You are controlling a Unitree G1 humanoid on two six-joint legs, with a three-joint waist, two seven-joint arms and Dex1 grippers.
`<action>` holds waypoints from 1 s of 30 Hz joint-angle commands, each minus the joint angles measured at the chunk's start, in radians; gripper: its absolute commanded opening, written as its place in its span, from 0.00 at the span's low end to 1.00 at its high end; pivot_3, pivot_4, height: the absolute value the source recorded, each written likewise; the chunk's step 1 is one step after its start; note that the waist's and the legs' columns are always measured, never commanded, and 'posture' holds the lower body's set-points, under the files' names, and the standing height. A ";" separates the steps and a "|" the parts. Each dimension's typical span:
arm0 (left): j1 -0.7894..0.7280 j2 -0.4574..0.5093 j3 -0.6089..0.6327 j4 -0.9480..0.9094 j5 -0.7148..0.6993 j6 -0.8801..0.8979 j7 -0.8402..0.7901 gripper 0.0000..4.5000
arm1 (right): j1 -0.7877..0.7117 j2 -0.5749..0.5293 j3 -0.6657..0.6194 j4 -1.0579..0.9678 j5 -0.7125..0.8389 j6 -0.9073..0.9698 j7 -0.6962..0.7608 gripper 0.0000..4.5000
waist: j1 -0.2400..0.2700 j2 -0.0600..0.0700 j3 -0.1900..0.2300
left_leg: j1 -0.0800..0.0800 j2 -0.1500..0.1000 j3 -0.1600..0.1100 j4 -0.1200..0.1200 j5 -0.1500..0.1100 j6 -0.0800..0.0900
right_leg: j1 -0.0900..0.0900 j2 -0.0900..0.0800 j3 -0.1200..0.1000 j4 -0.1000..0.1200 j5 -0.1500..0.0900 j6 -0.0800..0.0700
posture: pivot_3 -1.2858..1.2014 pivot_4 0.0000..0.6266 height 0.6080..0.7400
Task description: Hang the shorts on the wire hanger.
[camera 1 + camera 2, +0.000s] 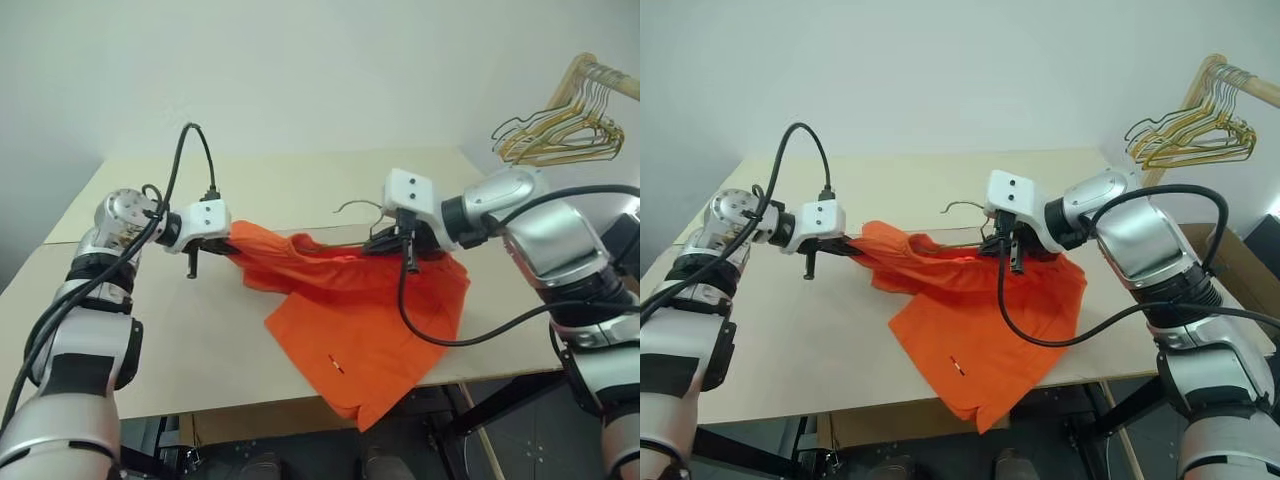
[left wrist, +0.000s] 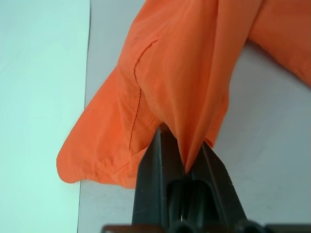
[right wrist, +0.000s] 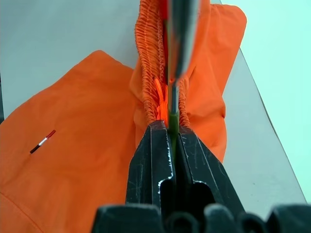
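1. Spreading across the desk [image 1: 200, 340], the shorts [image 1: 370, 320] lie with one leg hanging over the near edge and the waistband lifted between your two arms.
2. Your left gripper [image 2: 187, 167] has its fingers clamped on a fold of orange fabric at the shorts' left end.
3. Your right gripper [image 3: 170, 128] has its fingers pinched on the wire hanger [image 1: 357, 207], right against the gathered waistband; the hook pokes up behind it.
4. Whether the wire sits inside the waistband is hard to tell.
5. Risk: pull the arms apart too hard and the thin fold may slip out, or the wire may twist and shed the fabric.
6. Spare hangers [image 1: 560, 135] hang well clear.
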 commanded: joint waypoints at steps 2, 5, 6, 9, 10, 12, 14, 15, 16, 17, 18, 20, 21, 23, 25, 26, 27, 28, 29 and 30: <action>0.016 0.012 0.019 -0.042 -0.026 0.000 -0.021 0.00 | -0.024 -0.005 -0.031 -0.010 -0.002 -0.009 0.002 0.00 | 0.000 0.000 0.000 | 0.000 0.000 0.000 0.000 0.000 0.000 | 0.000 0.000 0.000 0.000 0.000 0.000 | 0.50 0.00 1.00; 0.030 0.008 0.014 -0.057 -0.026 -0.004 -0.033 0.00 | -0.031 0.010 -0.050 -0.007 0.017 0.016 -0.008 0.00 | 0.001 0.000 0.000 | 0.000 0.000 0.000 0.000 0.000 0.000 | 0.000 0.000 0.000 0.000 0.000 0.000 | 0.50 0.00 1.00; 0.038 0.006 0.009 -0.065 -0.025 -0.009 -0.039 0.00 | -0.038 0.018 -0.058 -0.004 0.026 0.029 -0.013 0.00 | 0.000 0.000 0.000 | 0.000 0.000 0.000 0.000 0.000 0.000 | 0.000 0.000 0.000 0.000 0.000 0.000 | 0.50 0.00 1.00; 0.049 -0.010 -0.001 -0.078 -0.015 -0.012 -0.028 0.00 | -0.051 0.028 -0.074 -0.003 0.046 0.051 -0.016 0.00 | 0.000 0.000 0.000 | 0.000 0.000 0.000 0.000 0.000 0.000 | 0.000 0.000 0.000 0.000 0.000 0.000 | 0.50 0.00 1.00; 0.047 -0.017 -0.003 -0.077 -0.010 -0.010 -0.015 0.00 | -0.052 0.028 -0.077 -0.005 0.052 0.054 -0.016 0.00 | 0.001 0.000 0.000 | 0.000 0.000 0.000 0.000 0.000 0.000 | 0.000 0.000 0.000 0.000 0.000 0.000 | 0.50 0.00 1.00; 0.043 -0.026 -0.006 -0.076 0.000 -0.011 0.009 0.00 | -0.054 0.027 -0.081 -0.009 0.061 0.061 -0.015 0.00 | 0.003 0.000 0.000 | 0.000 0.000 0.000 0.000 0.000 0.000 | 0.000 0.000 0.000 0.000 0.000 0.000 | 0.50 0.00 1.00; 0.033 -0.035 -0.008 -0.070 0.013 -0.002 0.036 0.10 | -0.055 0.026 -0.082 -0.015 0.067 0.066 -0.016 0.00 | 0.002 0.000 0.000 | 0.000 0.000 0.000 0.000 0.000 0.000 | 0.000 0.000 0.000 0.000 0.000 0.000 | 0.50 0.00 1.00; 0.026 -0.035 -0.005 -0.068 0.011 0.001 0.026 0.13 | -0.055 0.025 -0.083 -0.018 0.069 0.068 -0.016 0.00 | 0.001 0.000 0.000 | 0.000 0.000 0.000 0.000 0.000 0.000 | 0.000 0.000 0.000 0.000 0.000 0.000 | 0.50 0.00 1.00; 0.020 -0.034 -0.001 -0.068 0.007 0.005 0.019 0.20 | -0.055 0.025 -0.083 -0.022 0.070 0.069 -0.016 0.00 | 0.001 0.000 0.000 | 0.000 0.000 0.000 0.000 0.000 0.000 | 0.000 0.000 0.000 0.000 0.000 0.000 | 0.50 0.00 1.00; 0.014 -0.032 0.004 -0.068 0.000 0.009 0.007 0.27 | -0.054 0.024 -0.083 -0.024 0.070 0.069 -0.016 0.00 | 0.000 0.000 0.000 | 0.000 0.000 0.000 0.000 0.000 0.000 | 0.000 0.000 0.000 0.000 0.000 0.000 | 0.50 0.00 1.00; 0.007 -0.028 0.011 -0.070 -0.011 0.014 -0.012 0.33 | -0.054 0.023 -0.082 -0.026 0.071 0.069 -0.015 0.00 | 0.000 0.000 0.000 | 0.000 0.000 0.000 0.000 0.000 0.000 | 0.000 0.000 0.000 0.000 0.000 0.000 | 0.50 0.00 1.00; 0.000 -0.023 0.018 -0.071 -0.022 0.017 -0.036 0.47 | -0.053 0.022 -0.080 -0.027 0.072 0.069 -0.016 0.00 | 0.000 0.000 0.000 | 0.000 0.000 0.000 0.000 0.000 0.000 | 0.000 0.000 0.000 0.000 0.000 0.000 | 0.50 0.00 1.00; -0.009 -0.012 0.027 -0.076 -0.035 0.014 -0.061 0.56 | -0.054 0.021 -0.079 -0.027 0.072 0.069 -0.015 0.00 | 0.000 0.000 0.000 | 0.000 0.000 0.000 0.000 0.000 0.000 | 0.000 0.000 0.000 0.000 0.000 0.000 | 0.50 0.00 1.00; -0.029 0.006 0.045 -0.088 -0.067 0.015 -0.117 0.70 | -0.054 0.019 -0.075 -0.027 0.070 0.071 -0.015 0.00 | -0.001 0.000 0.000 | 0.000 0.000 0.000 0.000 0.000 0.000 | 0.000 0.000 0.000 0.000 0.000 0.000 | 0.50 0.00 1.00; -0.061 0.023 0.073 -0.115 -0.129 0.051 -0.213 0.84 | -0.054 0.017 -0.069 -0.023 0.067 0.071 -0.016 0.00 | -0.001 0.000 0.000 | -0.001 0.000 0.000 0.000 0.000 0.000 | 0.000 0.000 0.000 0.000 0.000 0.000 | 0.50 0.00 1.00; -0.075 0.027 0.083 -0.131 -0.160 0.074 -0.244 0.90 | -0.054 0.017 -0.068 -0.022 0.066 0.071 -0.016 0.00 | -0.002 0.000 0.000 | -0.001 0.000 0.000 0.000 0.000 0.000 | 0.000 0.000 0.000 0.000 0.000 0.000 | 0.50 0.00 1.00; -0.085 0.025 0.090 -0.149 -0.192 0.095 -0.259 0.97 | -0.055 0.018 -0.066 -0.020 0.064 0.071 -0.016 0.00 | -0.002 0.000 0.000 | -0.001 0.000 0.000 0.000 0.000 0.000 | 0.000 0.000 0.000 0.000 0.000 0.000 | 0.50 0.00 1.00; -0.090 0.019 0.099 -0.166 -0.214 0.106 -0.263 0.99 | -0.055 0.019 -0.065 -0.018 0.064 0.070 -0.016 0.00 | 0.000 0.000 0.000 | -0.001 0.000 0.000 0.000 0.000 0.000 | 0.000 0.000 0.000 0.000 0.000 0.000 | 0.50 0.00 1.00; -0.092 0.011 0.091 -0.196 -0.249 0.141 -0.264 0.99 | -0.057 0.022 -0.064 -0.015 0.064 0.068 -0.016 0.00 | 0.002 0.000 0.000 | -0.001 0.000 0.000 0.000 0.000 0.000 | 0.000 0.000 0.000 0.000 0.000 0.000 | 0.51 0.00 1.00; -0.087 -0.001 0.080 -0.233 -0.279 0.173 -0.264 0.99 | -0.061 0.026 -0.062 -0.012 0.064 0.065 -0.015 0.00 | 0.003 0.000 0.000 | -0.001 0.000 0.000 0.000 0.000 0.000 | 0.000 0.000 0.000 0.000 0.000 0.000 | 0.51 0.00 1.00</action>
